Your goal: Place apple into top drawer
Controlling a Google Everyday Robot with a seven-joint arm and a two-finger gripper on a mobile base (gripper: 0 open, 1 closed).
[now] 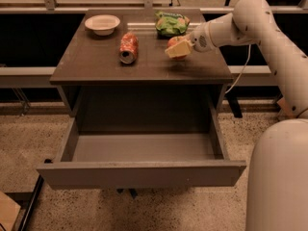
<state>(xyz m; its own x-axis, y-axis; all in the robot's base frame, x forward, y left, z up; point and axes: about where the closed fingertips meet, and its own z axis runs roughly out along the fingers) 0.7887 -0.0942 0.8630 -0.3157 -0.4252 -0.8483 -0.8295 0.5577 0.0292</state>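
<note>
The robot's white arm [260, 20] reaches in from the right across a dark, flat-topped cabinet [96, 64], with its pale base [281, 177] filling the lower right corner. The top drawer [139, 174] is pulled far out toward the camera, and its smooth grey floor shows bare from wall to wall. Four things sit on the cabinet top. A green crinkly snack bag [171, 23] lies at the back right. A shallow white bowl [102, 23] stands at the back left, with its pale inside and the front of its outer wall showing. A crushed red-and-white soda can [128, 47] lies on its side between them, nearer the front, with one end facing the drawer. The apple [174, 40] is at the right of the cabinet top, just in front of the snack bag and well behind the open drawer. The gripper [175, 49] is closing around the apple, one cream finger crossing its front. The apple is round with no clear long axis, and which way its dimple points cannot be told.
</note>
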